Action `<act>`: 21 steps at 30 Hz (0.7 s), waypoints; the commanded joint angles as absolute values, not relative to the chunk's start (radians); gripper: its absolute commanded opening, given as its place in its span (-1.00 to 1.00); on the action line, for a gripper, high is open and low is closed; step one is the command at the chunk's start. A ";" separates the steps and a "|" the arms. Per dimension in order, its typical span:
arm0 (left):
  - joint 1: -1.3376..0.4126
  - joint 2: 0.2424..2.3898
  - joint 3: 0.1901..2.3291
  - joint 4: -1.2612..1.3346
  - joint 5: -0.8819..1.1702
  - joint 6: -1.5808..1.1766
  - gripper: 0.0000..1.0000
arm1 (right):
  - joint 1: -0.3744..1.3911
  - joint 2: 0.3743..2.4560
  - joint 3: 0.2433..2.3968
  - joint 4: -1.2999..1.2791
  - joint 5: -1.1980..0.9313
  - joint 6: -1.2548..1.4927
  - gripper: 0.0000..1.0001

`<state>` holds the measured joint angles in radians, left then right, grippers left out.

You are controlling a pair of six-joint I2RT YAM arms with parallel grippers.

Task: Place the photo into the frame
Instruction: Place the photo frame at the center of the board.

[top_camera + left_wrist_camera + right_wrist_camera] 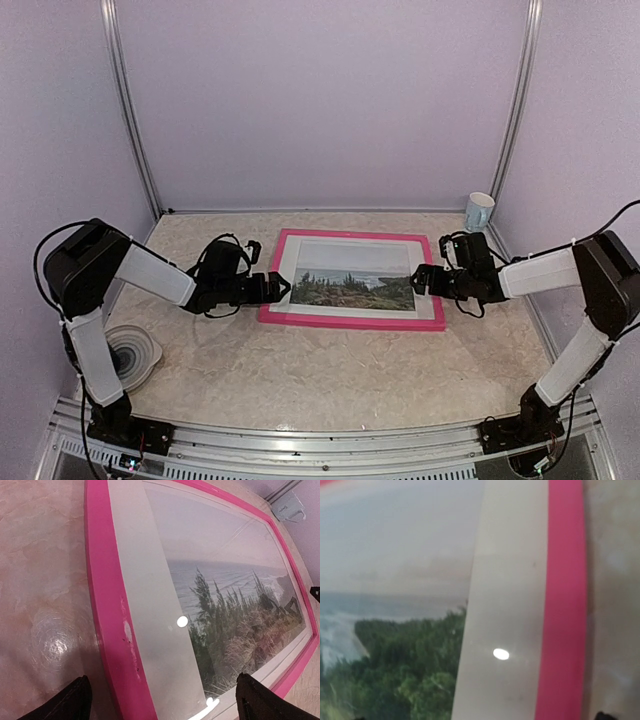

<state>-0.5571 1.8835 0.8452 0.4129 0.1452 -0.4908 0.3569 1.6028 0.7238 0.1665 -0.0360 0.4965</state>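
The jaws of the left gripper [274, 288] stand wide apart and hold nothing. In the left wrist view its two dark fingertips [70, 702] sit in the bottom corners, one over bare table [330, 375] and the other over the picture, with the frame's left rail between them. Lower left in the top view, a pale round dish [135, 352] lies beside that arm.

The frame [350, 236] lies flat, face up, in the middle of the top view, just below centre. The photo [352, 290] already sits inside it, filling most of the opening, with a white border [432, 300] around it.

The right gripper [420, 279] is at the frame's right rail. Its wrist view shows only a dark speck at the bottom edge, so I cannot tell how its jaws stand or whether they touch anything. A white mug [479, 210] stands in the upper right, well clear of the frame.

Bright spots reflected on the front suggest a glossy glazed sheet, likely slick and breakable. The frame looks thin, stiff and light, and the print inside looks flimsy. Any hold seems best taken on the pink rails at the outer edge, not on the glazed face.
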 commanded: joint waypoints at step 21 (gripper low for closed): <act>-0.645 1.794 0.669 0.539 0.214 -0.554 0.98 | 0.357 1.677 0.673 0.331 -0.316 0.492 0.98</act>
<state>-0.6041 1.8069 0.7139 0.4858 0.1215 -0.5159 0.3420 1.6684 0.6907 0.2901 -0.2035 0.4843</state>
